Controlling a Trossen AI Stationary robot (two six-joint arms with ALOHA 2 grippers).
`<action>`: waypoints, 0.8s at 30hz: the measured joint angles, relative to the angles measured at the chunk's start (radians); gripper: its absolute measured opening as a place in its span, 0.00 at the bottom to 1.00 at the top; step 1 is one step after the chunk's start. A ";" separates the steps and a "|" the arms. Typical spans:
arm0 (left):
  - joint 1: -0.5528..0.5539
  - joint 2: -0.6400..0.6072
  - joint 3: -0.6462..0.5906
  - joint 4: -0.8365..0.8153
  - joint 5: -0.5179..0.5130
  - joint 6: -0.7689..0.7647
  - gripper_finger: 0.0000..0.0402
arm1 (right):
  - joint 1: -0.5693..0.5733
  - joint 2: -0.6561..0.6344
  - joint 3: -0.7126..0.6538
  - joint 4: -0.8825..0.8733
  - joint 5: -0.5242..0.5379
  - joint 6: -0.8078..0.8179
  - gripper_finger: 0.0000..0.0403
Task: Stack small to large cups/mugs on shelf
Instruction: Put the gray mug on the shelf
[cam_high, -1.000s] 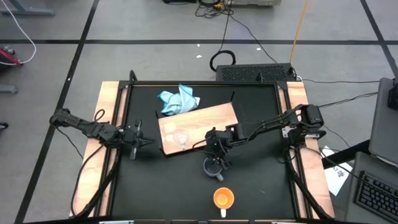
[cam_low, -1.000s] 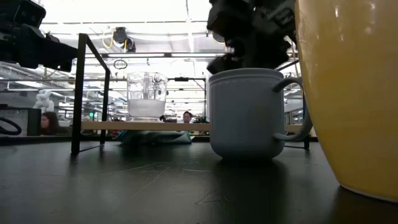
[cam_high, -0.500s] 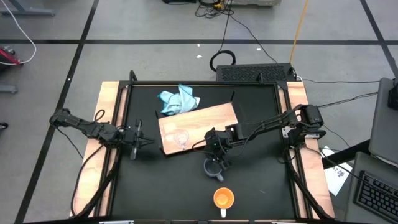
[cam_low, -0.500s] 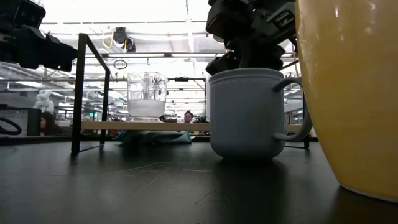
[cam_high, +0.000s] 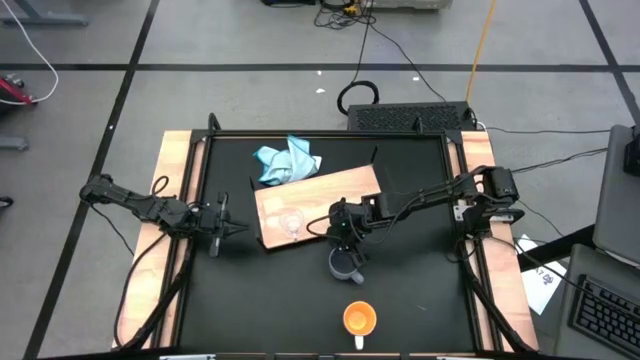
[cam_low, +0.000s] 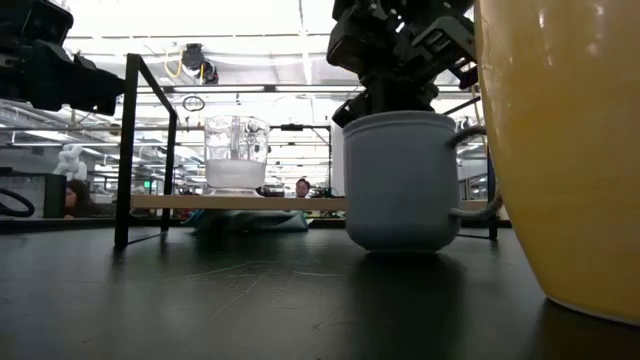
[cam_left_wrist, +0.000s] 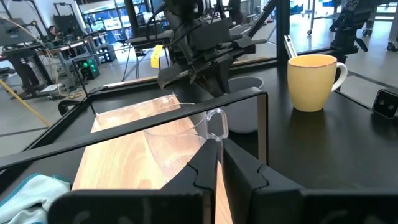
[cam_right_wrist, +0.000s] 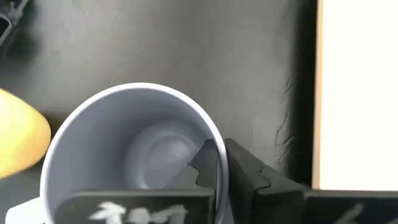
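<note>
mug (cam_low: 402, 180) upright, handle away from shelf (cam_high: 340, 185), right end effector (cam_high: 345, 237) gripping rim.

Both arms are dark, nearly black, built of slim jointed links with black cables looping along them. The right arm (cam_high: 430, 198) carries a blockier housing at its base, and its tool (cam_high: 345, 243) ends in two flat black fingers (cam_right_wrist: 211, 163) with stepped, notched inner edges. The left tool (cam_high: 228, 230) has the same matt black fingers (cam_left_wrist: 202, 174), tapering from a broad black body behind them.
</note>
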 joint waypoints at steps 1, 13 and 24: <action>0.000 0.000 0.000 0.000 0.000 -0.001 0.06 | 0.000 0.000 0.011 -0.004 0.000 0.000 0.01; 0.000 0.000 0.000 0.000 0.001 -0.004 0.06 | -0.012 -0.001 0.191 -0.123 0.003 0.015 0.01; 0.000 0.000 0.000 0.000 0.001 0.001 0.06 | -0.077 -0.001 0.197 -0.142 0.081 0.056 0.00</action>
